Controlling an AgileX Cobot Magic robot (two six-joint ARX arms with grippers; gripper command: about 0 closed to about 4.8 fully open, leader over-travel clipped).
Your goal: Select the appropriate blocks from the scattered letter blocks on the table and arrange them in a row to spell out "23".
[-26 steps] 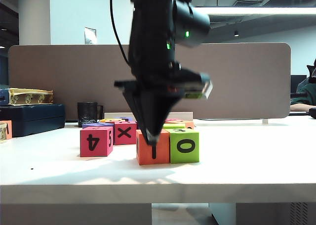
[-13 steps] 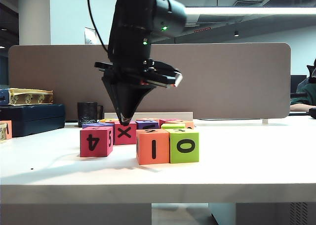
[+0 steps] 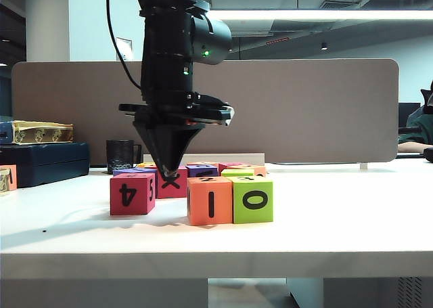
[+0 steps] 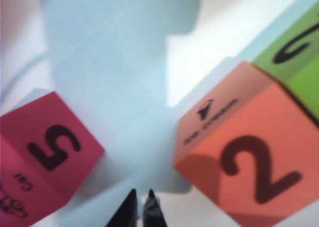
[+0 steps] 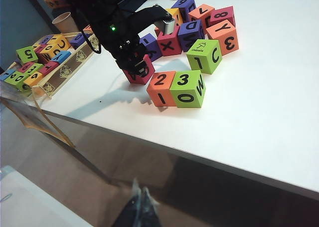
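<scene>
White table (image 3: 352,220) in an office, with a grey-brown divider panel (image 3: 311,112) running behind it. Going left to right in the exterior view: a dark case (image 3: 44,162) is sitting at the far left with a black mesh cup (image 3: 120,155) beside it. Next, a pink block (image 3: 132,193) is showing a 4 on its front. The left gripper (image 3: 169,174) is hanging point-down between that pink block and the orange block (image 3: 210,200), fingers pinched together with nothing in them; in the left wrist view the tips (image 4: 141,207) are sitting over bare table between the pink 5 face and the orange 2 face. The orange block is touching the lime-green block (image 3: 253,200) in a row, and from the right wrist view their tops are reading 2 (image 5: 160,79) and 3 (image 5: 183,79). More letter blocks (image 5: 199,25) are clustering behind them. The right gripper (image 5: 139,207) is hanging off the table's front edge, above tabletop level, looking clenched and empty.
</scene>
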